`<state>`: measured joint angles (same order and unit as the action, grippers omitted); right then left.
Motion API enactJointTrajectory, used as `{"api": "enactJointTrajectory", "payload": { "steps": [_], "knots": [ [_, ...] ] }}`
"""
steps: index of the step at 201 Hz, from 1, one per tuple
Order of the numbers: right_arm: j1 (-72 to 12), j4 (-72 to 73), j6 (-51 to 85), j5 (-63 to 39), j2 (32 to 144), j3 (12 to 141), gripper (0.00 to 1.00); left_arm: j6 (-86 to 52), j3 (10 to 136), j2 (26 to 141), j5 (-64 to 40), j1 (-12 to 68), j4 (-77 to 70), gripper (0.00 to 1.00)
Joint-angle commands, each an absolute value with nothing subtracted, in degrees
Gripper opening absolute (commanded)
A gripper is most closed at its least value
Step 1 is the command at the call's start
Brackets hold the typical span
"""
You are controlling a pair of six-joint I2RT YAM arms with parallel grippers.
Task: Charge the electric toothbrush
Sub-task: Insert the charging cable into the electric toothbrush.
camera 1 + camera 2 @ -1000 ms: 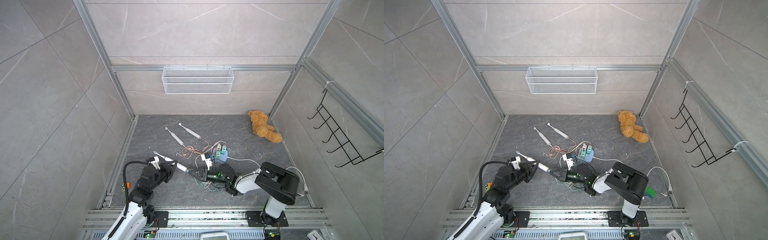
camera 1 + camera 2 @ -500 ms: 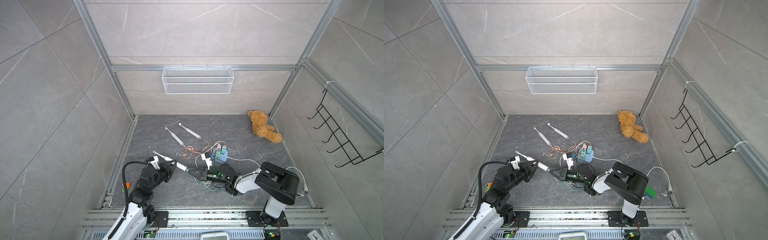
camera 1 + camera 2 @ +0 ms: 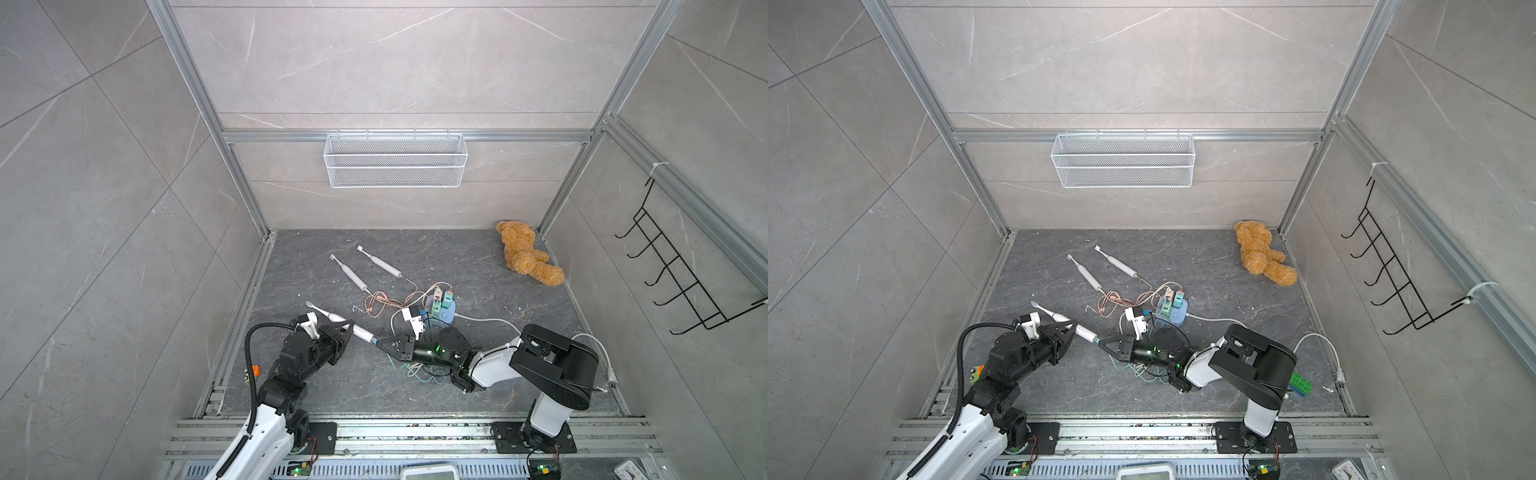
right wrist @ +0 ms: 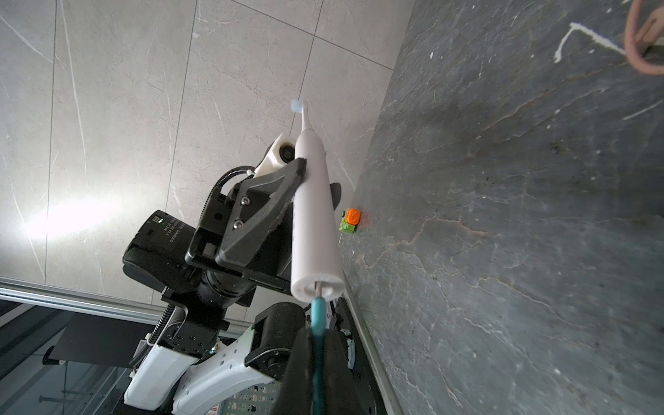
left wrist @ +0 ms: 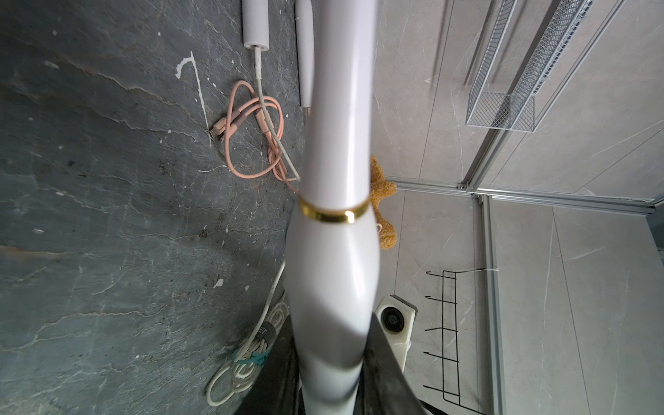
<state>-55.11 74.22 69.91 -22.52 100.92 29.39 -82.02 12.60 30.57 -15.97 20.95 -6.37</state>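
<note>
Both top views are brightly and evenly lit from overhead. Pale grey marbled wall tiles (image 3: 395, 62) are rendered sharp and without glare, and only soft, short shadows are cast on the dark grey slate bench (image 3: 353, 386). In the right wrist view a white flare is thrown across the tiles, and a teal charging plug (image 4: 318, 312) near the lens is blurred. In the left wrist view a white electric toothbrush handle with a gold ring (image 5: 337, 251) is softened by closeness.

Legible marking: the brand "DAMIAO", printed in white on the left arm's black wrist motor (image 4: 163, 233); adjacent smaller lettering was unreadable.
</note>
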Motion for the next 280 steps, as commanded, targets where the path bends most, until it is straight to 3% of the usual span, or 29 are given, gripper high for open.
{"api": "enactJointTrajectory", "payload": {
  "steps": [1,147,280],
  "knots": [
    [-55.9,75.1,70.1,-22.1,102.0,31.6,0.00,-82.1,13.8,30.1,-21.1,22.0,-9.3,0.00],
    [-56.2,67.1,67.2,-17.9,100.5,33.3,0.00,-83.6,13.0,29.1,-20.9,22.0,-9.8,0.00],
    [-54.1,70.7,68.1,-22.0,105.5,41.2,0.00,-83.7,10.4,29.1,-21.5,24.2,-11.4,0.00]
  ]
}}
